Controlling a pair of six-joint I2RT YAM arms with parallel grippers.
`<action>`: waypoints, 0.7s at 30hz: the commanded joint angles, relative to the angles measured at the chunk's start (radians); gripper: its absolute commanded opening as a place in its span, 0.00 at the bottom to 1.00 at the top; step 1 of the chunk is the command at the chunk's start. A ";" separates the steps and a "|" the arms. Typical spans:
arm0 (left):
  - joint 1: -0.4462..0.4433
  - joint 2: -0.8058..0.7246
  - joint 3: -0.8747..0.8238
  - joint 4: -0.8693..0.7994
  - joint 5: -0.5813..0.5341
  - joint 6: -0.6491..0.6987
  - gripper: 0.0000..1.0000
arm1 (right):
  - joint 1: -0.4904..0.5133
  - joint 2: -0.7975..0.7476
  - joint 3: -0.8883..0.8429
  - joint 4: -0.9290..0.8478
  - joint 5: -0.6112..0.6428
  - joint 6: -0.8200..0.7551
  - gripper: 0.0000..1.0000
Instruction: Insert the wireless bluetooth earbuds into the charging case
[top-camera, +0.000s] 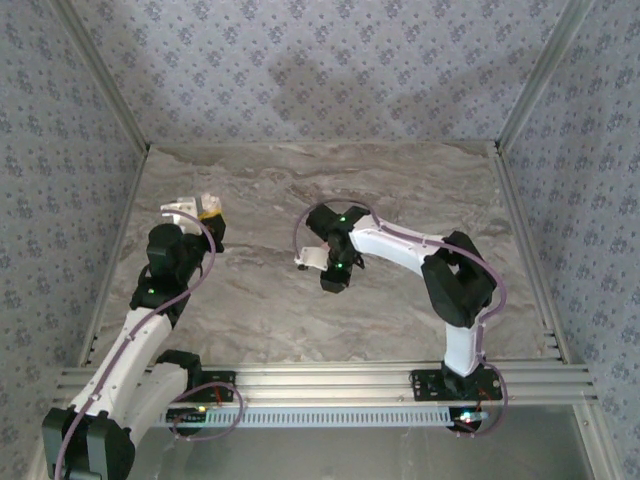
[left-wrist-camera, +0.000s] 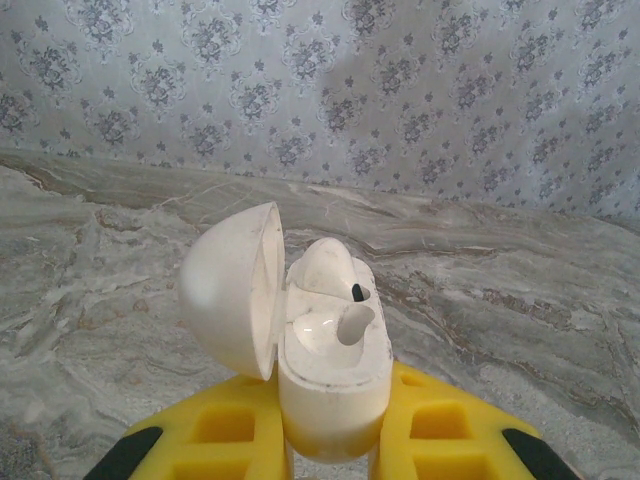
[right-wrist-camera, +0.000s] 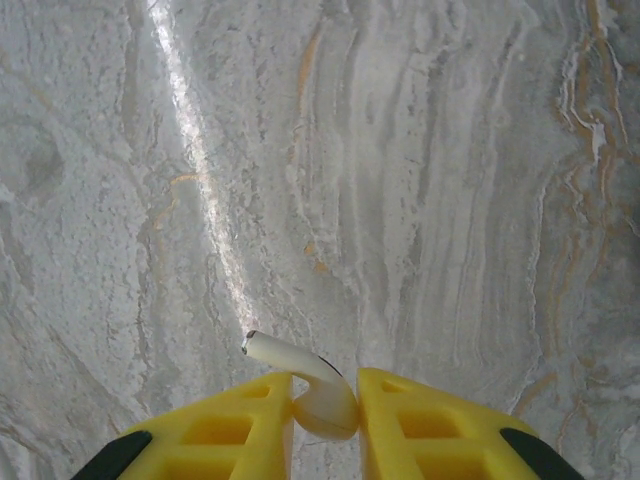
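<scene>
The white charging case (left-wrist-camera: 335, 370) stands upright with its lid (left-wrist-camera: 230, 290) swung open to the left, and my left gripper (left-wrist-camera: 335, 445) is shut on its lower body between yellow fingers (left-wrist-camera: 225, 435). One earbud (left-wrist-camera: 325, 265) sits in the far slot; the near slot (left-wrist-camera: 352, 325) is empty. A second white earbud (right-wrist-camera: 322, 402) is pinched by its head in my right gripper (right-wrist-camera: 326, 405), its stem pointing up and left over the bare marble. From above, the left gripper (top-camera: 200, 212) holds the case at the table's left, and the right gripper (top-camera: 312, 258) hovers near the middle.
The marble tabletop (top-camera: 400, 190) is ringed by patterned walls and metal rails (top-camera: 520, 230). The right arm's elbow (top-camera: 455, 280) juts over the table's right side. A rail (top-camera: 330, 385) runs along the near edge.
</scene>
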 joint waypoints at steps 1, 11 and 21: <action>0.007 -0.005 0.039 -0.009 0.011 0.007 0.14 | 0.016 0.034 -0.001 -0.032 0.033 -0.113 0.24; 0.006 -0.014 0.035 -0.023 0.000 0.013 0.14 | 0.049 0.070 -0.034 -0.021 0.049 -0.394 0.23; 0.006 -0.023 0.033 -0.031 -0.006 0.021 0.14 | 0.065 0.104 -0.060 -0.027 0.090 -0.552 0.27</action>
